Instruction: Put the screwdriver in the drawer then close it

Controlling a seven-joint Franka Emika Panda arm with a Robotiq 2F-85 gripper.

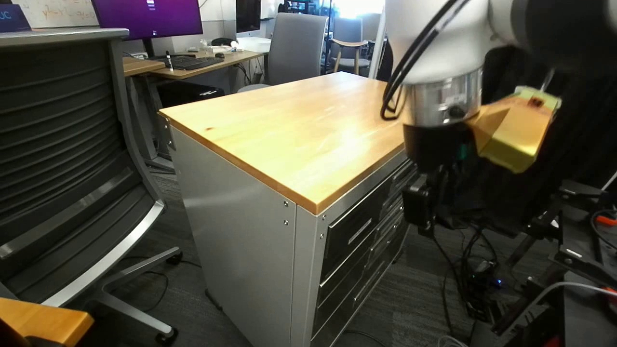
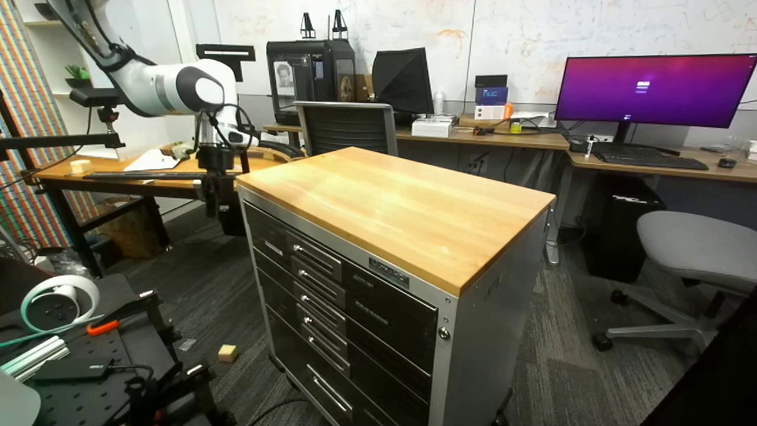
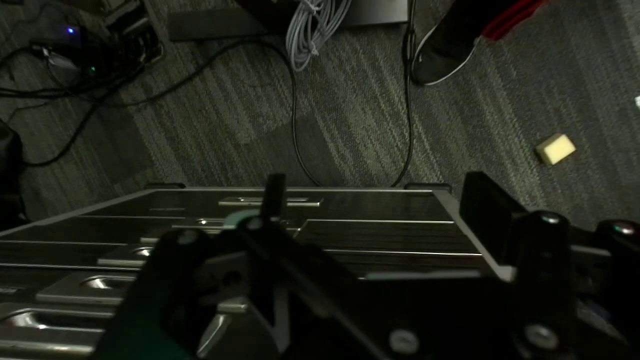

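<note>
Carpet (image 3: 350,117) in dark grey stripes lies below the claw (image 3: 375,192), and close beside the claw, in both exterior views, stands the bench (image 2: 396,207), a grey metal cabinet with a pale wooden top. Across the bench from the claw, well apart, are a black-backed chair (image 1: 62,144), a purple-lit monitor (image 2: 656,89) and a whiteboard (image 2: 514,35) with faint scribbles. Under the claw, down on the floor, a black cord (image 3: 293,105) makes a loop; farther out from it show a coil of grey cable (image 3: 312,32) and a yellow block (image 3: 557,149), with someone's dark shoe (image 3: 442,57) near the coil. In an exterior view the arm (image 1: 436,48) above the claw hides one end of the bench. The claw points down, released, its jaws spread wide. The drawer (image 2: 319,260), topmost in the bench's front, is shut and near the claw; the wrist view is dim, and the screwdriver cannot be made out, so its place relative to the claw I cannot tell
</note>
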